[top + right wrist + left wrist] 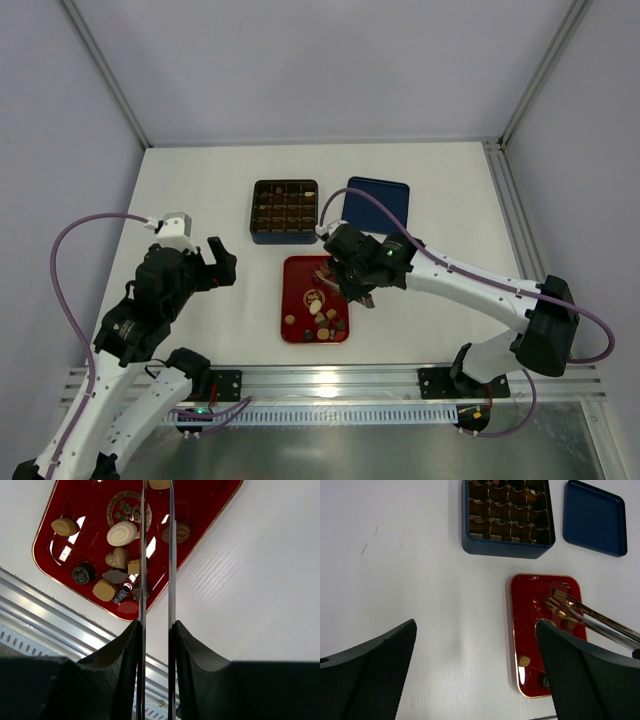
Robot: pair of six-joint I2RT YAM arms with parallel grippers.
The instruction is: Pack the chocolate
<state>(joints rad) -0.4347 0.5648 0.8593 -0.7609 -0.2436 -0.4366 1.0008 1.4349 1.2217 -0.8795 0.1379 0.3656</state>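
Observation:
Several chocolates [322, 318] in tan, cream and dark brown lie at the near end of the red tray [296, 275], and they show clearly in the right wrist view [121, 533]. My right gripper [352, 270] is shut on metal tongs [171, 555] over the tray. A tan piece [159, 484] sits between the tong tips, cut off by the frame's top edge. The dark blue box with a brown grid [285, 210] stands behind the tray, with pieces in a few cells. My left gripper [218, 265] is open and empty over bare table, left of the tray [525, 610].
The blue lid [377, 200] lies flat to the right of the box. A metal rail [340, 380] runs along the near table edge. Frame posts stand at the back corners.

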